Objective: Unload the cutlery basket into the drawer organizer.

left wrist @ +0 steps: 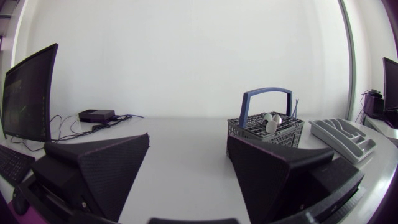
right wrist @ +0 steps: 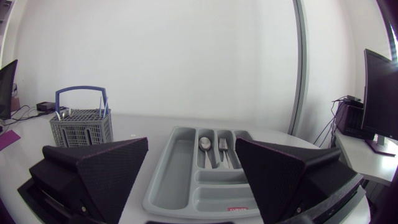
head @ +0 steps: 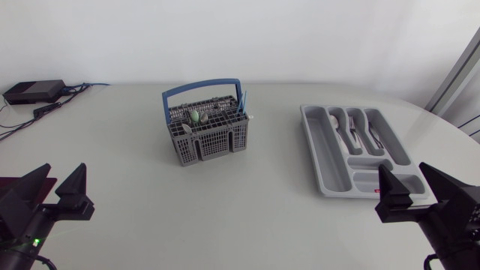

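Cutlery [head: 195, 117] stands in the cutlery basket [head: 214, 144] toward the far edge of the desk [head: 247, 214], the drawer organizer [head: 322, 146] near its right edge, so with the left gripper [head: 65, 168] and the right gripper [head: 402, 166] at the near corners, jaws apart, you should pinch one piece from above and lift it straight.

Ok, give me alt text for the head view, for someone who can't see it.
A grey cutlery basket with a blue handle stands on a white table holding a few utensils, and a grey drawer organizer to its right holds some cutlery. The left gripper and right gripper sit open at the near edge, touching neither.
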### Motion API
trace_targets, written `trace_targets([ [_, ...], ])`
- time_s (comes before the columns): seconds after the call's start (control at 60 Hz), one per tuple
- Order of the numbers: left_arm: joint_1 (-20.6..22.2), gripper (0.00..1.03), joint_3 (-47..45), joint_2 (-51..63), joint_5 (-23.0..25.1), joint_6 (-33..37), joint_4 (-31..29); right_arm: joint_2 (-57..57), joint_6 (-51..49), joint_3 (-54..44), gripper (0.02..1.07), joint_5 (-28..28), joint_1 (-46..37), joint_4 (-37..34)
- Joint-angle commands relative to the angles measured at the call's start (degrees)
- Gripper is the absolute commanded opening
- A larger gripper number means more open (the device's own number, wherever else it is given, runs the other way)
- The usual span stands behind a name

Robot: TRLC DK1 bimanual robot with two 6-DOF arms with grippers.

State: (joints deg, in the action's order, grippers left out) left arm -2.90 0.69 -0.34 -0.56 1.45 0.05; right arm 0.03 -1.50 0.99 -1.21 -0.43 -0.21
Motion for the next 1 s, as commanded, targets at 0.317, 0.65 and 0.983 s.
trace_targets([
  [0.317,0.3,0.99,-0.6,-0.4,-0.5,-1.3,-0.6,-0.3,0.7,-1.0,1.03,0.3,0.6,-0.2],
  [0.65,0.7,0.99,5.0,-0.5,-0.5,-1.4,0.5,-0.4,0.3,0.1,1.03,0.3,1.7,2.1],
  [0.983,4.7,0.99,18.0,14.1,-0.5,-3.3,-0.9,8.2,-0.5,8.8,1.02,0.4,5.7,2.8],
])
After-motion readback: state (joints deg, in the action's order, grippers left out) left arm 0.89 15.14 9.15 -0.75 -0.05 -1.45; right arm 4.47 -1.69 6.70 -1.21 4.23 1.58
